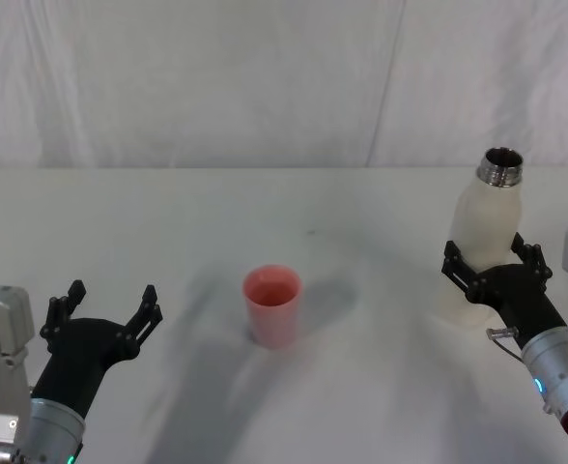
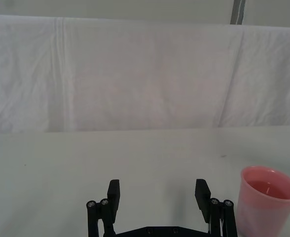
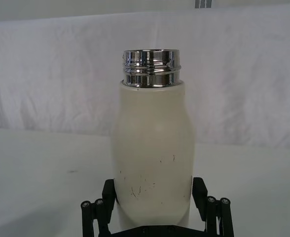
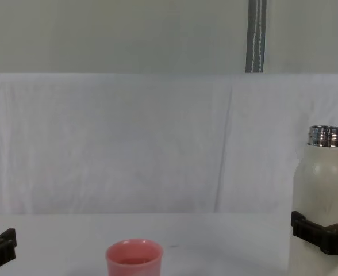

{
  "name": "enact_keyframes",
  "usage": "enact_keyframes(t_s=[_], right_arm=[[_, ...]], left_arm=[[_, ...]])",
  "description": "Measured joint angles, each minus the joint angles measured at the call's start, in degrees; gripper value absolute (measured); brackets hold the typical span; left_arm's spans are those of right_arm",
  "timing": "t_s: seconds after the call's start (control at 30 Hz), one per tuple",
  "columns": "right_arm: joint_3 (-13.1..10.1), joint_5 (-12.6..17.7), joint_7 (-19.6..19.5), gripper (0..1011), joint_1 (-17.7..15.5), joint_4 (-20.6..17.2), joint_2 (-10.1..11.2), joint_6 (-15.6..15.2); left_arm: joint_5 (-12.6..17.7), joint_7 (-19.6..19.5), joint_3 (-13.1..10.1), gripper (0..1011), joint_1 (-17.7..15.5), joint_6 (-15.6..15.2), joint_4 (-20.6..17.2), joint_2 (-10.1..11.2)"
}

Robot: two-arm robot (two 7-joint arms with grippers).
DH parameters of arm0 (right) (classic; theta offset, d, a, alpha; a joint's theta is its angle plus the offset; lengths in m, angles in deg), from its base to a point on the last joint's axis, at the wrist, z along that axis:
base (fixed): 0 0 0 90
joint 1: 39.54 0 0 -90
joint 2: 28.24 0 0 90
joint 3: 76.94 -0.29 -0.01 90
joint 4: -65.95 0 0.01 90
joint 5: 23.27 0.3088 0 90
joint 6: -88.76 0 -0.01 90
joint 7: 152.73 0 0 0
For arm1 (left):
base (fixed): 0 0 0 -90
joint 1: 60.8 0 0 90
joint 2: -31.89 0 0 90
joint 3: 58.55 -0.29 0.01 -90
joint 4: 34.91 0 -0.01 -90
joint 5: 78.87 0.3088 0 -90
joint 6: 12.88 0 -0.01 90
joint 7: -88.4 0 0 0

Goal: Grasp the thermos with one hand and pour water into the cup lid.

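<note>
From the head, the right gripper [image 1: 493, 263] brackets the lower body of the thermos [image 1: 485, 242], upright on the table [image 1: 361, 222] at the robot's right, well apart from the cup lid at centre; the left gripper [image 1: 105, 309] hovers spread wide and empty, near the lid. At the left wrist, its fingers [image 2: 113, 193] gape beside the lid. At the right wrist, the jaws hug the bottle, though whether they grip it firmly is unclear. Seen from the chest, the open steel neck [image 4: 325, 135] stands tall: a sound pour likely needs a firm squeeze, then a slow tilt over the lid.
</note>
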Motion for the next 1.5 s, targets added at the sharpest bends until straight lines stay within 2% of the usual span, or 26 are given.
enact_keyframes(t_s=[0.67, 1.0, 1.17, 1.5], right_arm=[[0.5, 0.5, 0.8, 1002, 1.6, 2.2, 0.1, 0.4], [0.5, 0.4, 0.8, 1002, 1.5, 2.2, 0.1, 0.4], [0.5, 0.4, 0.7, 949, 1.5, 2.1, 0.1, 0.4], [0.5, 0.3, 0.7, 949, 1.5, 2.0, 0.1, 0.4]], left_arm=[[0.0, 0.0, 0.0, 1001, 0.0, 0.0, 0.0, 0.0], [0.0, 0.0, 0.0, 1001, 0.0, 0.0, 0.0, 0.0], [0.0, 0.0, 0.0, 1001, 0.0, 0.0, 0.0, 0.0], [0.0, 0.0, 0.0, 1001, 0.0, 0.0, 0.0, 0.0]])
